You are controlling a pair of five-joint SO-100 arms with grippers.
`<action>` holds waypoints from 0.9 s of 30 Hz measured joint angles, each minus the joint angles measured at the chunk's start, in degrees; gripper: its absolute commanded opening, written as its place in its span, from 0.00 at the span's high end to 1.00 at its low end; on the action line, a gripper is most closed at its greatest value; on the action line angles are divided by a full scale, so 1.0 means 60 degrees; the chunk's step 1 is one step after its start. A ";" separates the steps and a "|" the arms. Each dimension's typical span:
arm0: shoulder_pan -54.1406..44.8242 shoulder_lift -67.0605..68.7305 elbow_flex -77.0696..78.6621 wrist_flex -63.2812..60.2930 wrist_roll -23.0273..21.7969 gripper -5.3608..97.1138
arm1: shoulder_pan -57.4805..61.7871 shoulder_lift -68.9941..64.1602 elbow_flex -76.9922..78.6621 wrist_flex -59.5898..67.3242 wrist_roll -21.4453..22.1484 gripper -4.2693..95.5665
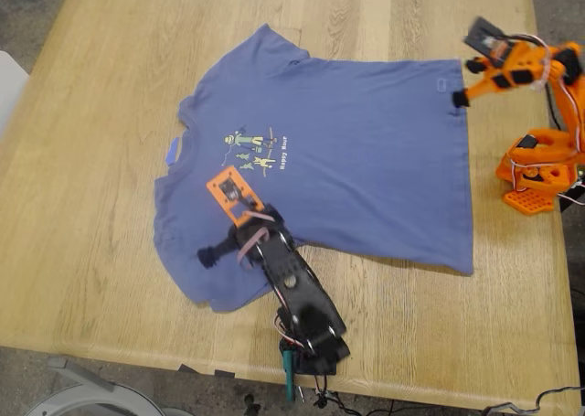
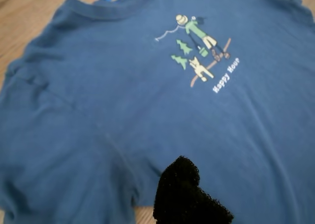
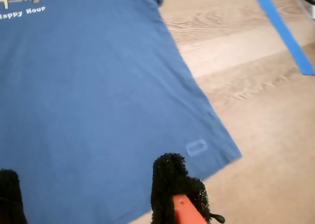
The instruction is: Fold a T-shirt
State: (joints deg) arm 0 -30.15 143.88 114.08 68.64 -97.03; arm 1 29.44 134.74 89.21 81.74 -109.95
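- Both grippers' jaw states I cannot tell: my first gripper (image 1: 219, 251) hovers over a sleeve, my second gripper (image 1: 462, 82) at the hem corner.
- Slate-blue T-shirt (image 1: 366, 169) lies flat, print up, on the wooden table (image 1: 91, 160).

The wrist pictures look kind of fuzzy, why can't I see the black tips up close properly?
In the first wrist view the black padded fingertip sits very near the lens and has a fairly sharp edge, while the T-shirt print is slightly blurred. In the second wrist view the fingertip's edge is fairly sharp too. The exterior view is evenly lit, with soft shadows and no strong glare.
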 measured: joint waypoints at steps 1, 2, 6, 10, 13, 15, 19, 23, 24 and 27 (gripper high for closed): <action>0.0000 -0.0190 -0.0132 -0.0117 0.0000 0.19 | -0.0220 -0.0234 0.0000 -0.0176 0.0059 0.59; 0.0000 -0.0352 -0.0190 -0.0278 0.0000 0.19 | -0.0483 -0.0439 0.0000 -0.0381 0.0117 0.59; -0.0029 -0.0850 -0.0293 -0.0894 0.0000 0.19 | -0.1377 -0.1245 0.0000 -0.1465 0.0249 0.59; -0.0337 -0.1348 -0.0293 -0.1802 0.0000 0.20 | -0.2329 -0.2227 0.0000 -0.2886 0.0425 0.60; -0.0586 -0.1904 -0.0293 -0.2607 0.0000 0.20 | -0.3003 -0.2974 0.0000 -0.3516 0.0542 0.60; -0.0630 -0.2271 -0.0293 -0.3105 0.0000 0.20 | -0.3340 -0.3369 0.0000 -0.3882 0.0571 0.60; -0.0630 -0.3120 -0.0293 -0.4146 -0.0015 0.21 | -0.3882 -0.4175 0.0000 -0.4687 0.0586 0.60; -0.0996 -0.4204 -0.0293 -0.5288 -0.0015 0.22 | -0.4351 -0.4775 0.0000 -0.5449 0.0615 0.60; -0.1143 -0.4482 -0.0293 -0.5566 -0.0015 0.22 | -0.4453 -0.4937 0.0000 -0.5596 0.0615 0.60; -0.1626 -0.5288 -0.0293 -0.6313 0.0029 0.23 | -0.4687 -0.5303 0.0000 -0.5933 0.0615 0.60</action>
State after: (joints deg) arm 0 -39.90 112.15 112.32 30.76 -96.86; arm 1 1.32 102.92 89.21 46.14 -106.26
